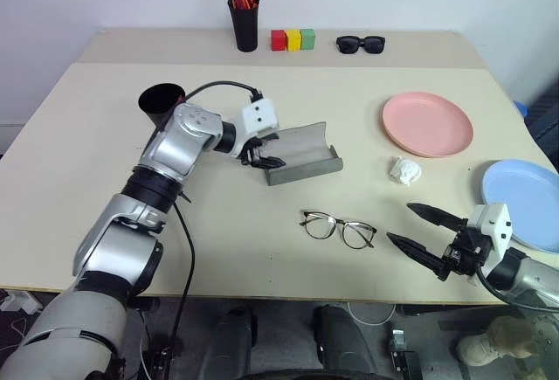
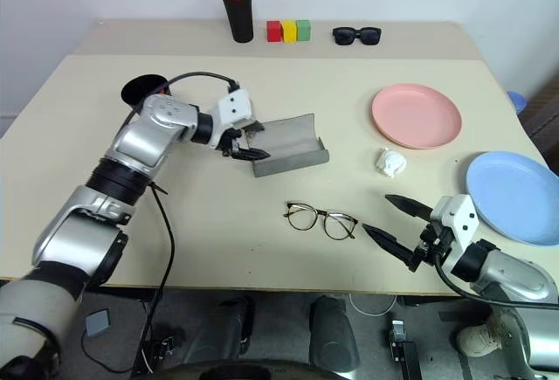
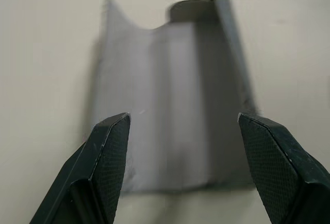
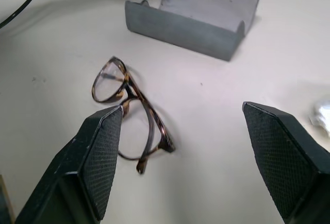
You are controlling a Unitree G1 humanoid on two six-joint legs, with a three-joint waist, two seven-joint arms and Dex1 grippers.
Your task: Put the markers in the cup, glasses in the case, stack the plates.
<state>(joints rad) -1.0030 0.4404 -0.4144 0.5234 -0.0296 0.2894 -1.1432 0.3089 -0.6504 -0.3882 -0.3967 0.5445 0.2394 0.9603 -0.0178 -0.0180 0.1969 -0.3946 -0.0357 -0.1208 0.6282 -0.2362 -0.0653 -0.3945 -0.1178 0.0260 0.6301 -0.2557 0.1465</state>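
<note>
Far left on the desk (image 1: 79, 127) we see the black cup (image 1: 161, 100), partly behind the L arm. At the back edge, a black pen holder (image 1: 245, 24) w/ orange-red pens bunched in it; we can't make out the markers anywhere.

L gripper (image 1: 259, 155) sits at the left end of the grey case (image 1: 303, 153), jaws wide apart w/ nothing between them; in the L wrist view the open case lies just ahead of the fingertips (image 3: 114, 131). Case lies open near desk centre, lid up.

Back edge, right of the holder: red, yellow, green blocks (image 1: 293, 40) in a row, then black sunglasses (image 1: 360, 44).

Nearer us, the glasses (image 1: 339, 229) lie on the desk below the case, apart from it, lenses clear.

R gripper (image 1: 415, 225) hovers just right of the glasses, jaws spread wide, empty, not touching them.

A crumpled white paper ball (image 1: 405, 170) lies betw. glasses and pink plate (image 1: 427, 123). Blue plate (image 1: 524, 201) at the right edge, apart from the pink one, unstacked.
</note>
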